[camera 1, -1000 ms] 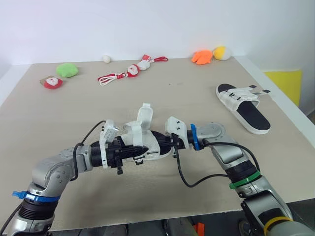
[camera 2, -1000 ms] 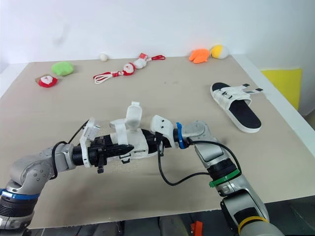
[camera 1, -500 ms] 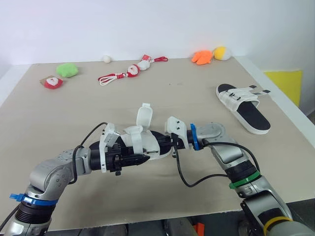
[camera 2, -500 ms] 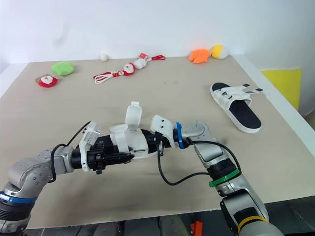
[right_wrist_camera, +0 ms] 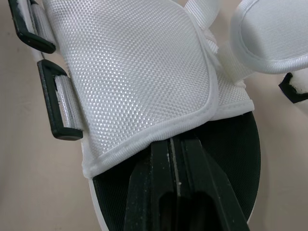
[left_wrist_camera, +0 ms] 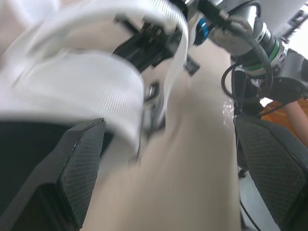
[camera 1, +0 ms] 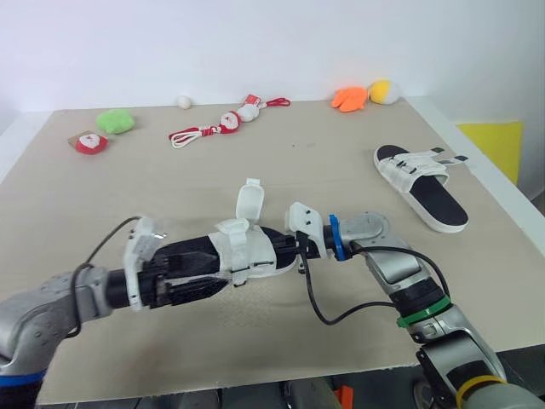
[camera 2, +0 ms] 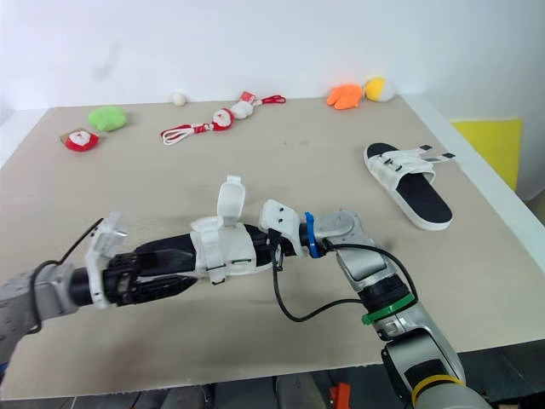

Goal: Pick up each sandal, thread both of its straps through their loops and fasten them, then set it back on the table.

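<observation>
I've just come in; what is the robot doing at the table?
The robot handles a white sandal in the middle of the table. Its right tool, shut, is tucked under the upper; its left tool is open at the other end. One strap stands up unfastened. The second sandal lies farther right.

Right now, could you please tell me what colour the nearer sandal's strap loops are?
The loops are black, clearest in the right wrist view.

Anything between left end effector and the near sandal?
Nothing visible. The open left end effector sits right at the near sandal's heel end; the sandal's raised strap stands further along, out of its path.
</observation>
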Motion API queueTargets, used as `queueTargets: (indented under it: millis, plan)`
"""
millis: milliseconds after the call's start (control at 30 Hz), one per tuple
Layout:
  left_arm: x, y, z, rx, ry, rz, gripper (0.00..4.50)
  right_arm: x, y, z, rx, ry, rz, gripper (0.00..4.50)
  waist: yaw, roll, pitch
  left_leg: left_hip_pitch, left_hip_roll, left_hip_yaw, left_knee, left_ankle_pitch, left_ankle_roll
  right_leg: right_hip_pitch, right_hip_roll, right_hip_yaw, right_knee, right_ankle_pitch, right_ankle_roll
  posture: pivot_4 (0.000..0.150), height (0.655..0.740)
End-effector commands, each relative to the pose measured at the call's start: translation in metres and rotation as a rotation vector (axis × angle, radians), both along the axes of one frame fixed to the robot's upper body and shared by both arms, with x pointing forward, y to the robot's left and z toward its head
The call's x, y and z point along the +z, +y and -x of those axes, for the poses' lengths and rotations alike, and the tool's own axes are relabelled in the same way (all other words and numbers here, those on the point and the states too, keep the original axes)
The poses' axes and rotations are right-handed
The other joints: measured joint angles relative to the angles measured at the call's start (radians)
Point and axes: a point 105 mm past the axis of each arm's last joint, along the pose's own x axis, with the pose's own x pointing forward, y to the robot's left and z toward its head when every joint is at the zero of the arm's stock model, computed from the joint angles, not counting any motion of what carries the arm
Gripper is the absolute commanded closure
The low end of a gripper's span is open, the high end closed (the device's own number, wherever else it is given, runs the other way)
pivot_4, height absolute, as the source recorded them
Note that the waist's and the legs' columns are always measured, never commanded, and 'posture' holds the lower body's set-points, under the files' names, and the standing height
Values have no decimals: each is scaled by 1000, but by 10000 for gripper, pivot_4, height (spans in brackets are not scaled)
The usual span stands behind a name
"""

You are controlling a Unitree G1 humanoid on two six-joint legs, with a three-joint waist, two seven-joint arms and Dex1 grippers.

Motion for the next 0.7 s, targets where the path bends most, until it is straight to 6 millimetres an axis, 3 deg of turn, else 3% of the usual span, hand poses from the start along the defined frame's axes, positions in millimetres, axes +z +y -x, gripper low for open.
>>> queueTargets:
  millis: [33, 167, 400, 700]
  plan:
    - [3, -1, 25, -98, 35, -15, 812, -11, 0, 2, -2, 35, 26, 45000, -1, 0, 0, 0, 0, 0, 0, 0, 0, 0, 0, 0, 0, 0, 0, 1500, 7400]
    - [-8, -7, 24, -87, 29, -50, 812, -11, 1, 2, 3, 37, 26, 45000, 0, 0, 0, 0, 1, 1, 0, 0, -1, -1, 0, 0, 0, 0, -1, 1500, 7400]
    - [-43, -24, -6, 15, -78, -183, 812, -9, 2, 0, 4, 31, 26, 45000, -1, 0, 0, 1, 2, 3, 0, -1, -1, -1, 2, 0, -1, 1, -2, 1500, 7400]
    - [-43, -39, -12, -7, -86, -111, 812, -8, -2, -1, -7, 28, 28, 45000, 1, 0, 0, 1, 2, 3, 1, -1, -1, 0, 2, 1, -1, 2, -2, 1500, 7400]
